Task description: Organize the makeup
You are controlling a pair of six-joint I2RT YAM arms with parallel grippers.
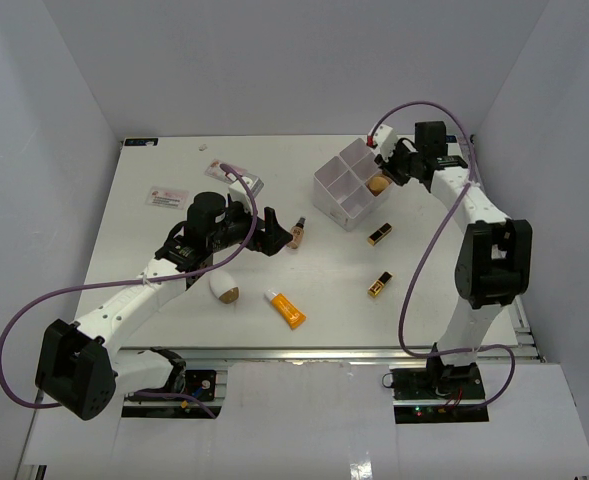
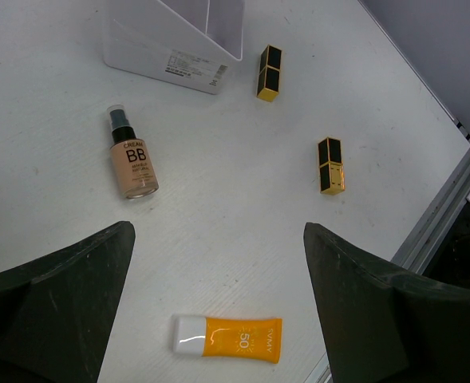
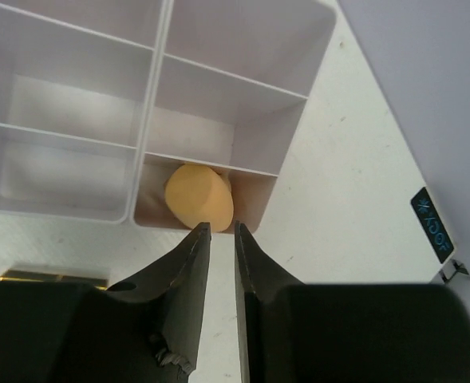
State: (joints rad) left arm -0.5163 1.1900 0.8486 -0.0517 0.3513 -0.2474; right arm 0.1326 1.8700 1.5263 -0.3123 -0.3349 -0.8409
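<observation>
A tan sponge [image 3: 199, 195] lies in the near right compartment of the white box [image 3: 143, 132]; the top view shows this tan sponge [image 1: 378, 184] in the box [image 1: 336, 190]. My right gripper [image 3: 221, 230] hovers just short of it, jaws a narrow gap apart and empty. My left gripper [image 2: 219, 263] is wide open above the table, with the orange tube [image 2: 228, 338] below it. The beige bottle [image 2: 132, 159] and two lipsticks [image 2: 269, 73] [image 2: 331, 165] lie loose. A white sponge [image 1: 224, 289] rests beside the left arm.
Two paper cards [image 1: 166, 198] [image 1: 214, 163] lie at the back left of the table. The table's metal edge rail [image 2: 442, 215] runs close to the lipsticks. The box's other five compartments hold nothing.
</observation>
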